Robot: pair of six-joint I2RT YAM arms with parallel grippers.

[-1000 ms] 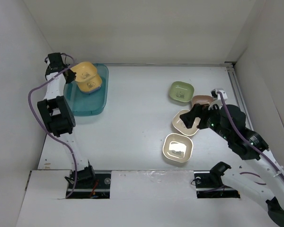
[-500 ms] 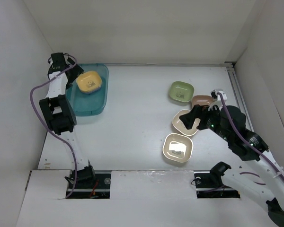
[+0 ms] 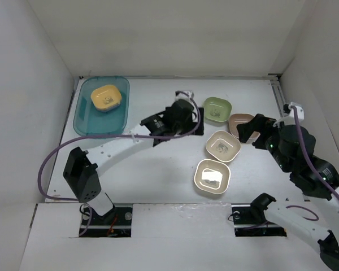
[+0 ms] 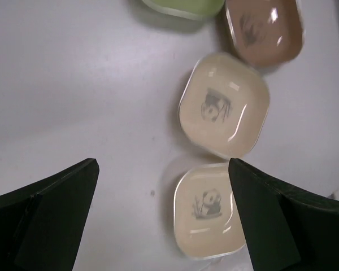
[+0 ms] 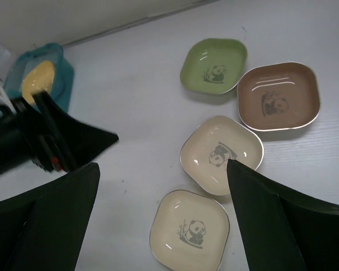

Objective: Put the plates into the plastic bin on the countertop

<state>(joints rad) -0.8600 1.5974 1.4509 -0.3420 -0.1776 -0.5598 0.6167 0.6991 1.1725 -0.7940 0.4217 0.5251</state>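
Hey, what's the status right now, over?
Both jaws open, empty. Yellow plate in bin. Green plate, brown plate, two beige plates on countertop. Nothing in the way.

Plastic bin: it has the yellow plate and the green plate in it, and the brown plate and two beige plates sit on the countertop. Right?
Not quite. The plastic bin holds only the yellow plate. The top external view shows the green plate on the countertop, next to the brown plate, the far beige plate and the near beige plate.
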